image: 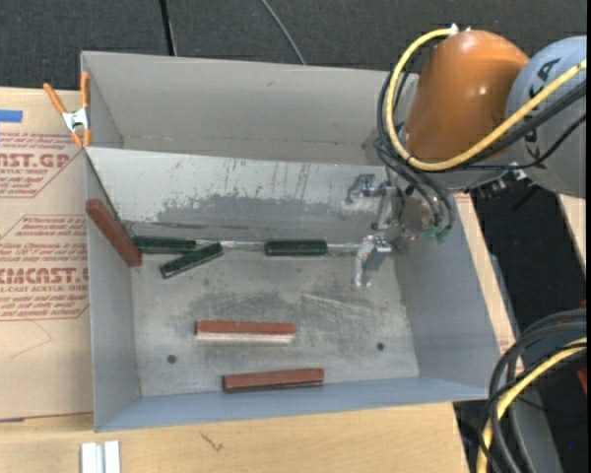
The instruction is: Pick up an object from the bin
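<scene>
Bin (276,116): a grey metal tray with tall sloping walls. Its floor is scuffed, and the few loose things lie spread out, not heaped.

Arm (463,92): reaches in over the right wall, with its orange cover and yellow cables above the back right corner. It is bent downward so the tool hangs toward the floor.

Gripper (366,264): low over the right part of the floor, near the middle between the back and front walls. Whether it is spread or pressed together cannot be told, and nothing can be made out in it.

Long brown bar (113,233): propped aslant against the left wall (an awkward lean for a top-down grab).

Brown-and-white bar (244,331): flat on the floor toward the front, well apart from the gripper.

Brown bar (273,378): flat along the front wall, probably too close to it for easy access.

Dark green stick (295,248): lies flat mid-floor, its right end nearest the gripper, so it is the likeliest pick.

Green pieces (189,258): close together at an angle near the left wall.

Task state: nothing lifted yet.
</scene>
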